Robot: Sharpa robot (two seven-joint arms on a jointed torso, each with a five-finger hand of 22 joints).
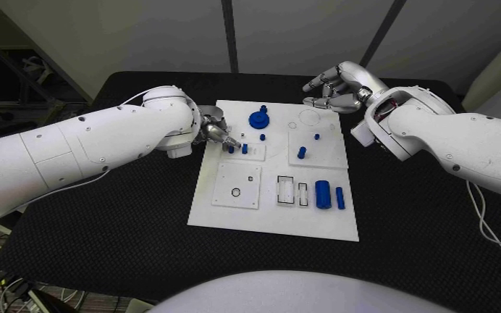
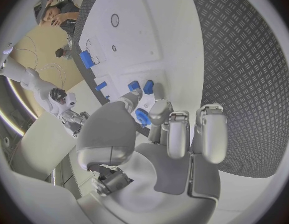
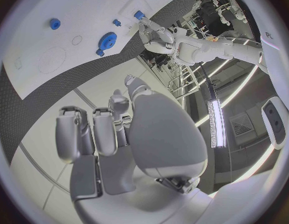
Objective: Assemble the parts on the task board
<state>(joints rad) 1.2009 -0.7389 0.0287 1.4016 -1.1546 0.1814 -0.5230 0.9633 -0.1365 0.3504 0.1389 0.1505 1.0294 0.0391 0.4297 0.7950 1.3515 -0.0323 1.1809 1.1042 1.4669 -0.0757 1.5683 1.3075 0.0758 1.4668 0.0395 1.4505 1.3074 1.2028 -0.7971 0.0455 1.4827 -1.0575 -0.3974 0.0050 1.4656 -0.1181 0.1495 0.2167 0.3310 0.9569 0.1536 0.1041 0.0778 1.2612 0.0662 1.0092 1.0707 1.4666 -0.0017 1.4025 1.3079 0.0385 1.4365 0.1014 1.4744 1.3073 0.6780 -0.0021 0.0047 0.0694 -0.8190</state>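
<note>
The white task board (image 1: 274, 215) lies mid-table. My left hand (image 1: 216, 133) hovers over its left edge and holds nothing. Just beyond those fingertips two short blue pegs (image 1: 231, 148) (image 1: 245, 148) stand in the board. A blue gear (image 1: 258, 119) sits near the far edge, and it also appears in the right wrist view (image 3: 107, 39). My right hand (image 1: 336, 90) hangs above the board's far right corner, fingers curled in with nothing in them (image 3: 113, 134).
More blue pegs (image 1: 302, 152) (image 1: 316, 137) stand right of centre. A blue cylinder (image 1: 323, 193) and a thin blue bar (image 1: 339, 197) lie near the front right beside rectangular slots (image 1: 285, 190). A square plate with a ring outline (image 1: 236, 185) fills the front left.
</note>
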